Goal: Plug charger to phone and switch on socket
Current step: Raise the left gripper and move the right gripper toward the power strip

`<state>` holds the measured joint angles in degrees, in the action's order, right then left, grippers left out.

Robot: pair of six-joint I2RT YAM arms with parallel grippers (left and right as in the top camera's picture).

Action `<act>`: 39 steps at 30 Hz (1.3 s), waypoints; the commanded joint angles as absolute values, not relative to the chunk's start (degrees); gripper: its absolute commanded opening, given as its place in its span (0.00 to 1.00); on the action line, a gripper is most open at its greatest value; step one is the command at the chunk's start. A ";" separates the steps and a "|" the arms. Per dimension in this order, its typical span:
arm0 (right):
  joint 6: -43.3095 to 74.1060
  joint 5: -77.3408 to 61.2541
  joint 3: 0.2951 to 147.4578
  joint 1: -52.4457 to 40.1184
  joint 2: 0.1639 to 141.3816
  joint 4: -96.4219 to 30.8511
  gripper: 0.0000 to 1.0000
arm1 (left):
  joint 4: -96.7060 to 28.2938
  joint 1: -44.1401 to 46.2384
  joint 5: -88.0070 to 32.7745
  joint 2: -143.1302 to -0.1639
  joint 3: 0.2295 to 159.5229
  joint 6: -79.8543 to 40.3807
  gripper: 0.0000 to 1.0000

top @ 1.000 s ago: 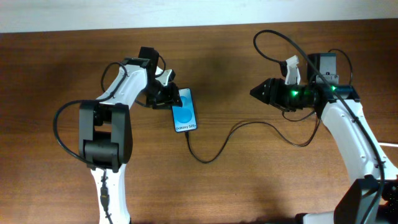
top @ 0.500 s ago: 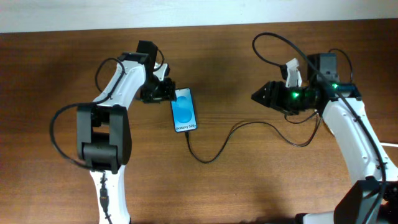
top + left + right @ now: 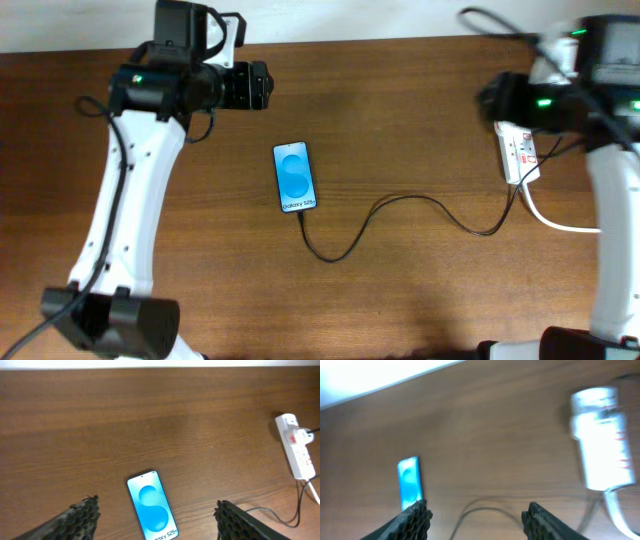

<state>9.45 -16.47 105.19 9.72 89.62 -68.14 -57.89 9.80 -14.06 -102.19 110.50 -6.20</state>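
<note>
the slim rectangular blue-screened phone (image 3: 295,177) lies flat on the brown wooden table (image 3: 400,300). the thin black charger cable (image 3: 400,198) meets its lower edge and curls right to the white elongated socket (image 3: 519,156). we see our left gripper (image 3: 157,505) and right gripper (image 3: 477,509) spread wide, holding nothing.

— Where's the phone (image 3: 410,483)?
— Flat on the table (image 3: 485,435), just above one finger (image 3: 412,520).
— And the socket (image 3: 602,440)?
— Far right, blurred. The gripper (image 3: 477,510) gapes wide; the charger (image 3: 485,502) curves across the table between its fingers.
</note>
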 commanded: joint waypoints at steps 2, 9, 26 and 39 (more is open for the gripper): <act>8.80 -15.94 108.75 23.46 88.75 -69.14 0.64 | -58.83 9.58 -13.45 -99.50 111.18 -5.69 0.99; 8.78 -19.11 108.73 39.48 92.33 -65.25 0.64 | -62.94 9.58 -13.45 -99.50 111.15 -5.69 0.99; 10.11 -22.55 108.71 43.24 112.27 -53.95 0.66 | -62.94 9.61 -13.47 -99.50 111.15 -5.72 0.99; 8.29 -25.54 108.55 42.48 123.20 -52.80 0.70 | -62.94 9.61 -13.47 -99.50 111.15 -5.72 0.99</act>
<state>10.07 -23.53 107.85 42.83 121.21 -53.21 -63.00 9.78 -13.87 -100.36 110.50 -6.02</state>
